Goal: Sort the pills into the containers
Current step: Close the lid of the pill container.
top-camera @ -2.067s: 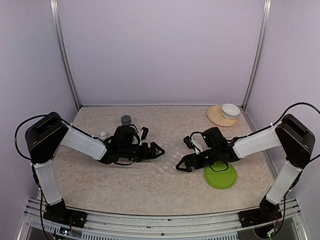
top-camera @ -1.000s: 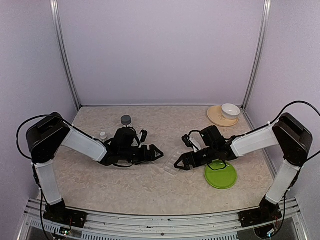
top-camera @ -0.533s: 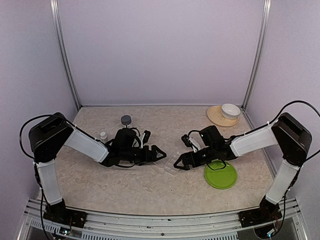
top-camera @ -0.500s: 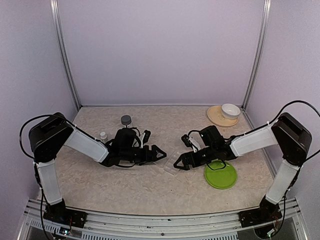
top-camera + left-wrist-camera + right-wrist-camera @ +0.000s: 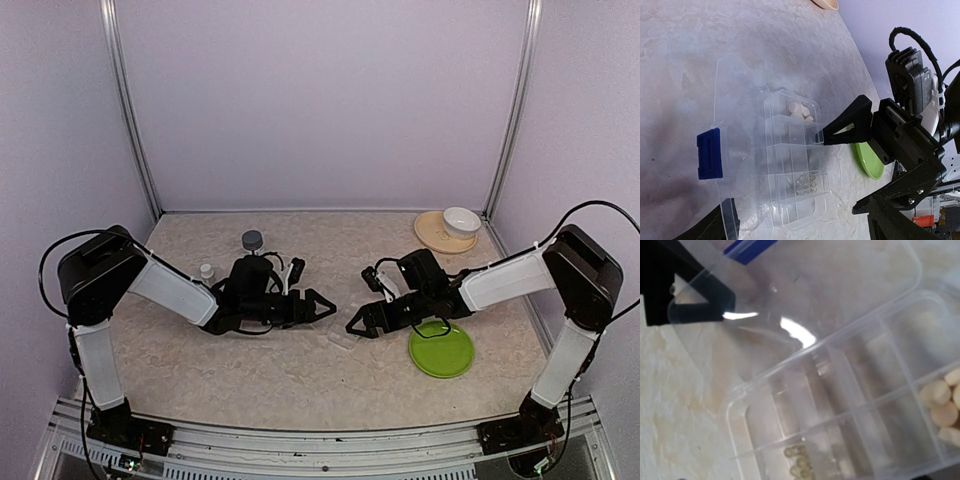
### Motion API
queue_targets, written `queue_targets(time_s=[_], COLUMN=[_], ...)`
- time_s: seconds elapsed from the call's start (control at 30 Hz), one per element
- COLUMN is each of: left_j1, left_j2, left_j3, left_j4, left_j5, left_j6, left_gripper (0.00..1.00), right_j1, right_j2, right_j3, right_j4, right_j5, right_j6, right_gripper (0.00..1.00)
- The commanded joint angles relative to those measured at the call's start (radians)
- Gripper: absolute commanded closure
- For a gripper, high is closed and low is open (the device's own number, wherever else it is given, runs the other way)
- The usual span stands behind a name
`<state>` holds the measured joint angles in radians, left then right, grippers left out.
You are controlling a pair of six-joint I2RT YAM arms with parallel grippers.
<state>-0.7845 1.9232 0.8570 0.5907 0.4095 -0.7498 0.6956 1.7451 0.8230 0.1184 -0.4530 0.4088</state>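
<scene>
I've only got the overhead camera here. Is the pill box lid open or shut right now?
Observer: Open. The left wrist view shows the pill box with its clear lid swung out to one side, a blue latch on the lid's edge.
Operator: Any pills inside?
Observer: Yes, white tablets lie in one end compartment.
Operator: Anything else in there?
Observer: A cluster of small pale beads sits in a compartment near the other end.

table | pill box | green plate | tan plate | grey-capped bottle | white bottle
</scene>
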Motion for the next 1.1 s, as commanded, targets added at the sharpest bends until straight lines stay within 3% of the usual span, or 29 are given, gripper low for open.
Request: queue_targets(time_s=[0.0, 1.07], left_j1=[-0.017, -0.055], left_j2=[-0.038, -0.048], left_j3=[-0.015, -0.027], left_j4=[0.046, 0.095], left_j5=[0.018, 0.051], left_j6=[0.033, 0.062], left_gripper=[0.14, 0.16], right_j1=[0.01, 0.01], right_j2=[0.008, 0.007], right_j3=[0.028, 0.012], right_j4=[0.001, 0.069], right_j5=[-0.004, -0.03], right_j6=[-0.014, 0.017], right_gripper=[0.04, 0.05])
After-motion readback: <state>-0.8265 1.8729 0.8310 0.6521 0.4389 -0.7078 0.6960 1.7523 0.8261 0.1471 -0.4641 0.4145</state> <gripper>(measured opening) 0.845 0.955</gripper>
